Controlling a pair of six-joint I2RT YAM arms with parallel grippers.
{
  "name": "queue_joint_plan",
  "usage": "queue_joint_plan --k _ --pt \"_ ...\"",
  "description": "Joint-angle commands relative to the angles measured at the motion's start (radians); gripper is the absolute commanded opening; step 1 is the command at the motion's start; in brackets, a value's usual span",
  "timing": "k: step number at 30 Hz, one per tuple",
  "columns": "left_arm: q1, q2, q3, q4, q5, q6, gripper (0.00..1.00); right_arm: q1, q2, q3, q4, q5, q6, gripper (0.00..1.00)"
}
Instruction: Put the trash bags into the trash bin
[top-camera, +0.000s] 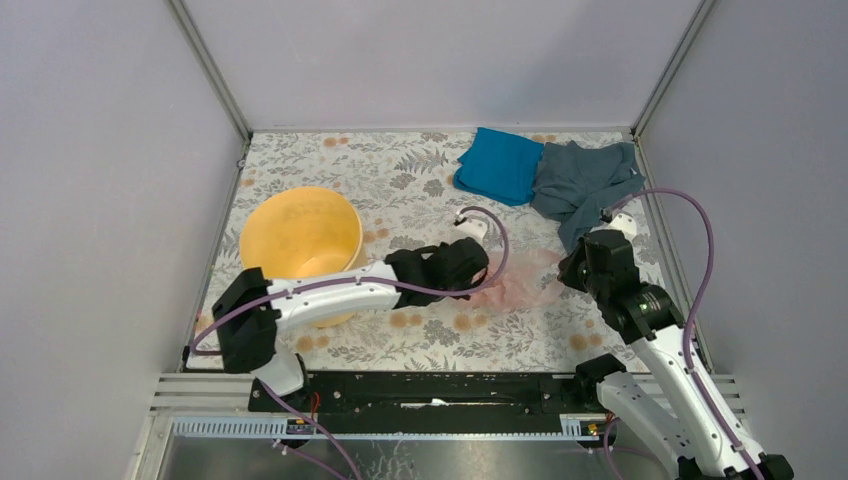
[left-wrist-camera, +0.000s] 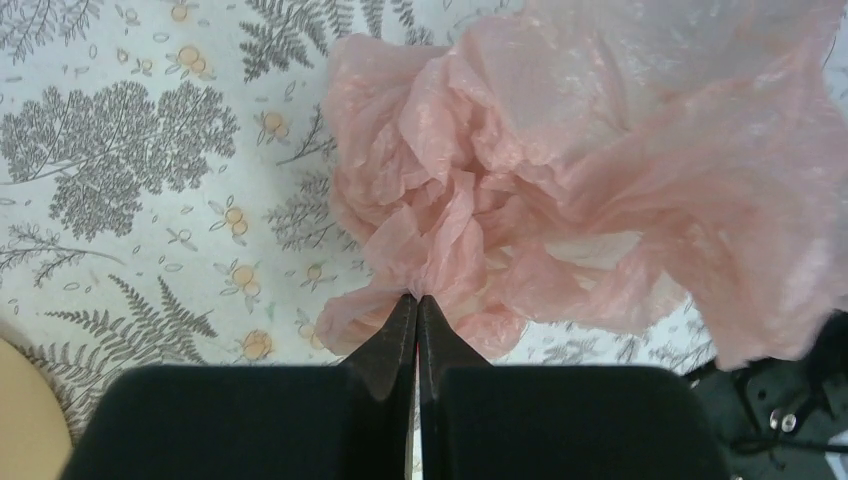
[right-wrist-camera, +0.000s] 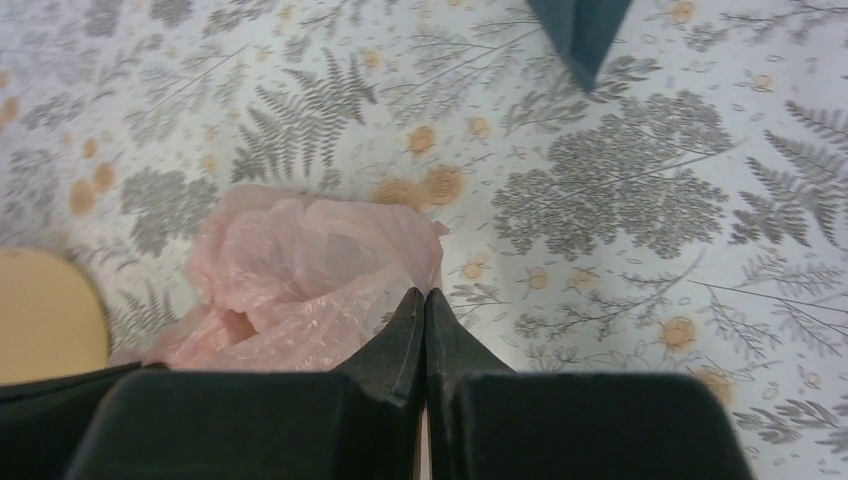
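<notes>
Grey walls (top-camera: 100, 150), floral tabletop (top-camera: 400, 175), pink bag (top-camera: 520, 285)

Bin (top-camera: 300, 240) on table (top-camera: 400, 180), left side. Bag (top-camera: 522, 285) right of bin, near centre. Left gripper (left-wrist-camera: 417, 300) at bag's left edge, right gripper (right-wrist-camera: 424, 295) at its right. Left cloth (top-camera: 498, 165) and right cloth (top-camera: 585, 180) touching, far right corner.

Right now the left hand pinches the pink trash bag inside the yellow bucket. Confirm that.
Wrong place: the left hand pinches the pink trash bag above the table, beside the yellow bucket, not inside. The top external view shows it.
</notes>
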Motion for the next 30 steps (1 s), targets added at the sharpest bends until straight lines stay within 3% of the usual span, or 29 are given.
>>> queue_joint_plan --k 1,6,8,12,17,25,30 --pt "-0.043 0.116 0.139 -0.08 -0.158 -0.075 0.0 -0.003 0.02 0.02 -0.007 0.137 0.05 0.0" --pt "-0.053 0.226 0.167 0.063 0.017 -0.124 0.03 -0.003 -0.003 0.031 -0.026 0.178 0.047 0.0" --pt "-0.052 0.243 0.167 0.11 0.083 -0.118 0.31 -0.004 -0.019 0.023 -0.025 0.187 0.052 0.0" --pt "-0.051 0.15 0.091 0.161 0.142 -0.066 0.72 -0.003 -0.038 0.001 -0.015 0.179 0.063 0.01" --pt "-0.039 -0.096 -0.036 0.185 0.184 0.013 0.97 -0.003 -0.047 0.027 -0.064 0.219 0.092 0.0" --pt "0.109 -0.36 -0.211 0.257 0.262 0.021 0.98 -0.003 -0.017 0.03 -0.233 0.333 0.306 0.0" --pt "0.195 -0.235 -0.209 0.279 0.334 0.007 0.73 -0.003 0.109 0.048 -0.497 0.558 0.654 0.05"
